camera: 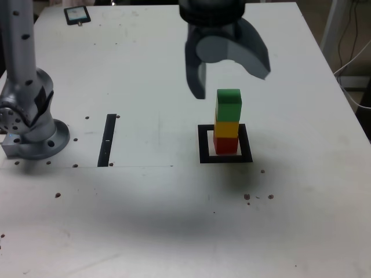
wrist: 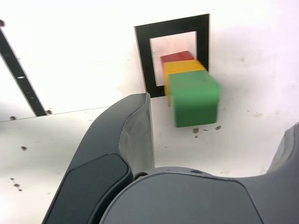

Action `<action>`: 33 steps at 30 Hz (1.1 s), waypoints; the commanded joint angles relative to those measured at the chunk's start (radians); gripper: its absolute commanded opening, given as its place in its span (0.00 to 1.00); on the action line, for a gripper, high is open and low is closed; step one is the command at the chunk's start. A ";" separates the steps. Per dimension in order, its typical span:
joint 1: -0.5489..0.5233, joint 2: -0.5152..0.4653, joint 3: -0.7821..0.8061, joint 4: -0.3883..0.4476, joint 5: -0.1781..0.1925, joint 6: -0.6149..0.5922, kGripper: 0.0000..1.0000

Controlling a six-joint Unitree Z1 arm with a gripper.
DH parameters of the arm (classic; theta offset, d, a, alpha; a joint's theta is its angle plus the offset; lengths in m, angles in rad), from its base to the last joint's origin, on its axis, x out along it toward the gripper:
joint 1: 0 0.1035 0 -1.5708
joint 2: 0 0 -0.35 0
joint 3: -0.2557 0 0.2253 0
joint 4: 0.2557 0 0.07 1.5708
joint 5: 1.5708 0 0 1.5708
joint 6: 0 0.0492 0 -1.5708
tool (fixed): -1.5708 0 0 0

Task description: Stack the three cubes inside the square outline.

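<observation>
Fingers: I have the gripper point(camera: 232, 86) open, its two fingers spread wide with nothing gripped between them.
Gripper height: I see it raised over the stack, the fingertips apart from the cubes in the exterior view.
Green cube: the green cube point(camera: 229, 105) is on top, nearest my fingers, and looks slightly blurred in my wrist view.
Yellow cube: the yellow cube point(camera: 226, 128) sits in the middle, directly under the green one.
Red cube: the red cube point(camera: 225, 145) is at the bottom, standing on the white centre of the frame.
Stack: all three cubes make one upright column.
Square outline: the thick black square outline point(camera: 204, 145) surrounds the foot of the column; my wrist view loses part of its border behind the cubes.
Black strip: the narrow straight black strip point(camera: 107, 140) lies flat, well apart from the frame, toward the exterior view's left.
Arm base: I can see the grey base point(camera: 39, 142) beyond the strip, near the exterior view's left edge.
Tabletop: the white tabletop point(camera: 145, 231) carries scattered dark spots and a thin line across it.
Far edge: a small dark-framed rectangular item point(camera: 76, 15) rests at the exterior view's upper left.
</observation>
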 commanded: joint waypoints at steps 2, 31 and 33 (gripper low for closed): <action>0.015 -0.082 0.054 0.012 0.016 0.001 0.99; 0.027 -0.335 0.776 -0.263 -0.051 -0.011 0.99; 0.028 -0.338 0.804 -0.276 -0.027 -0.011 0.99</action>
